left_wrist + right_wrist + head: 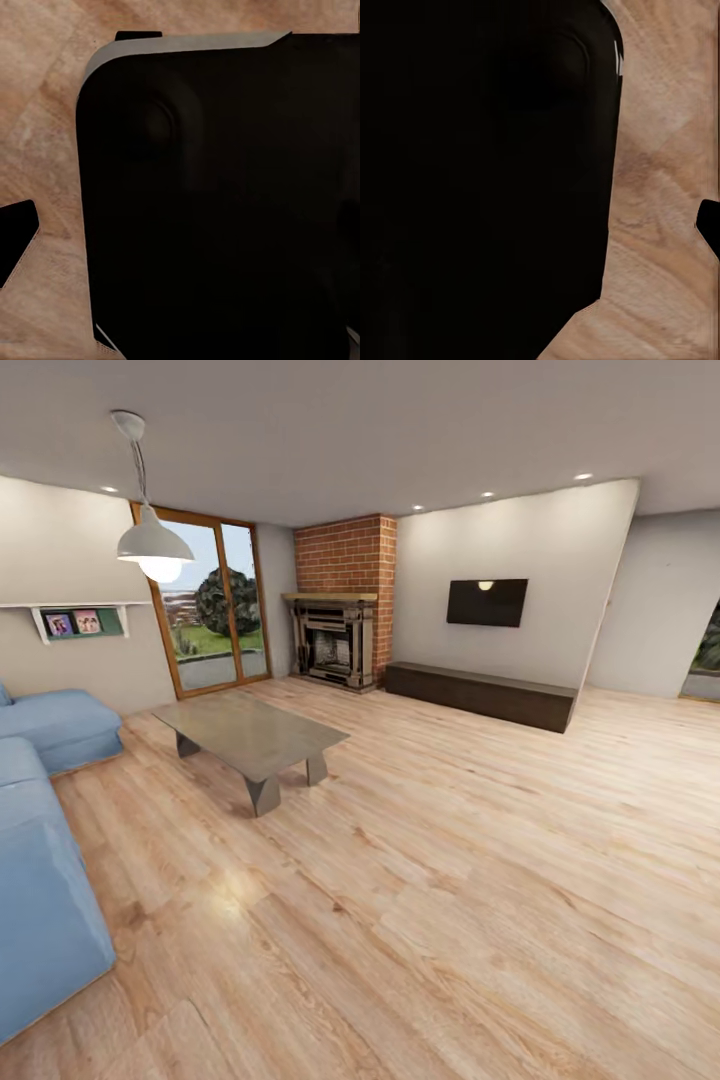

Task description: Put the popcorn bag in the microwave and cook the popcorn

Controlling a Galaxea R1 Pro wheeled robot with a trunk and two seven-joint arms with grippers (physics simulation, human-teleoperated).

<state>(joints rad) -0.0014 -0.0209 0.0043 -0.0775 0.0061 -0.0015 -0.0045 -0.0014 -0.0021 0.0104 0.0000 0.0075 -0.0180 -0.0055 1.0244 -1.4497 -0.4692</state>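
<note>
A pale wooden plank floor (470,880) spreads across the head view. On it stand a low grey coffee table (250,735) at about ten o'clock, a blue sofa (40,840) at nine o'clock and a long dark bench (480,695) at one o'clock. In the left wrist view the same wood (45,135) runs beneath a large black body (225,202), possibly the robot's base.

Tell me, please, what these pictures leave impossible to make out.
- Head view: the blue sofa is cut off by the picture's left edge.
- Head view: the small pictures on the wall shelf are too small to read.
- Both wrist views: a black robot body blocks most of the wooden floor.
</note>
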